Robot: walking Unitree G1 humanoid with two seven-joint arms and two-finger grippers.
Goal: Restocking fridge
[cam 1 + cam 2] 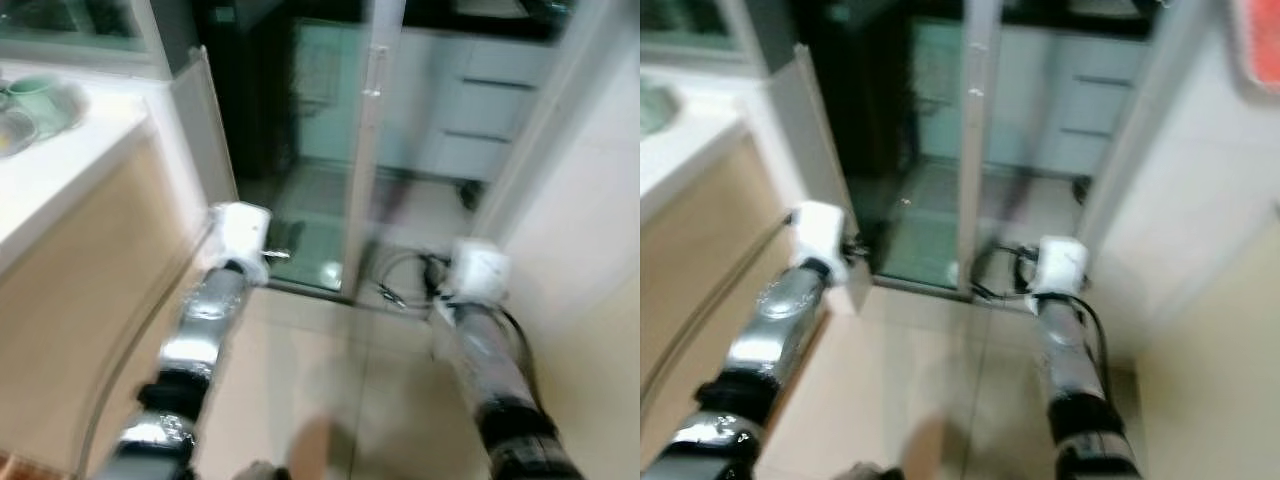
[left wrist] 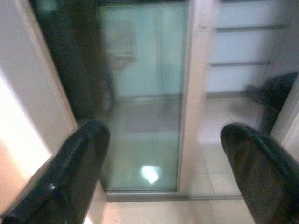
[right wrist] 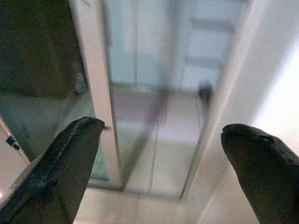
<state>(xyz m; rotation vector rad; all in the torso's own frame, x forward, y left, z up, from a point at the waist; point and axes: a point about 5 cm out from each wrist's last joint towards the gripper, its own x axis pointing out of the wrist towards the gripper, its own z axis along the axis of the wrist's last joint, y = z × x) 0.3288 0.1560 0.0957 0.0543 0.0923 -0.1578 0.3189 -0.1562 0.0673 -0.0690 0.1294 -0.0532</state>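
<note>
Both grippers are spread wide and carrying nothing. In the left wrist view the left gripper (image 2: pixel 166 168) has its 2 black fingers (image 2: pixel 70 172) far apart with just floor and glass between them, and the right gripper (image 3: pixel 170 168) looks the same in its own wrist view, 2 fingers (image 3: pixel 60 163) splayed, touching nothing. The head views are pretty blurry, but you can see 2 silver arms reaching forward from the bottom of the frame: the left arm (image 1: pixel 205 320) at lower left, the right arm (image 1: pixel 490 360) at lower right, each ending in a white wrist block. Straight ahead, upper centre of the frame, there's a glass sliding door (image 1: pixel 325 150) with 1 pale vertical frame post (image 1: pixel 365 150) running down the middle, and something dark behind the glass to the left of it. Through the open doorway at upper right sit white drawer fronts (image 1: pixel 490 100), I count about 3 but the blur makes it iffy. A pale countertop (image 1: pixel 60 170) takes up the left side, with 1 green mug (image 1: pixel 40 100) at the upper left and something roundish beside it I can't make out. The floor is beige tile (image 1: pixel 330 380). As for the fridge, I can't pick one out for certain anywhere here. In the right eye view there's 1 red-orange patch (image 1: pixel 1255 40) at the top right corner, too smeared to identify.
</note>
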